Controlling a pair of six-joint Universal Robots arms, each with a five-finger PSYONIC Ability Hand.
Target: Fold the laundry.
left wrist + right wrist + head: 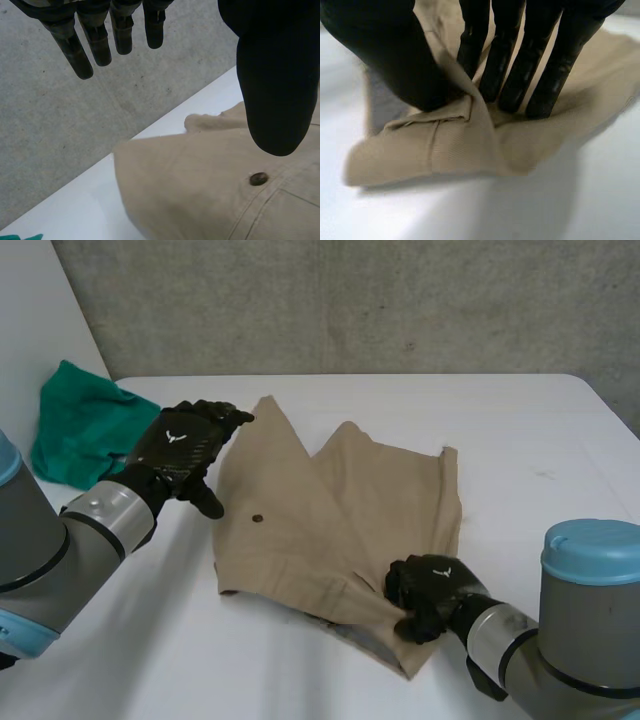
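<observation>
Khaki cloth, a pair of shorts, lies spread at the centre of the white desk. It is partly doubled over, and a dark button shows on its left half. A green cloth lies bunched at the far left, apart from the shorts.

The right robot hand is at the near right corner of the shorts, on the waistband. Its wrist view shows the thumb pinching a raised ridge of the band against the fingers, whose tips press the cloth to the desk. The left robot hand is over the far left edge of the shorts, fingers straight, thumb held apart, grasping nothing.

Risks, as judged:
- The pinch takes in only a narrow ridge of thick band, so a quick lift may pull it free.
- The pinch may catch the upper layer alone, so the layers would part on lifting.
- Nothing pins the far left side, so a pull from the right corner may drag the whole garment and skew the fold.
</observation>
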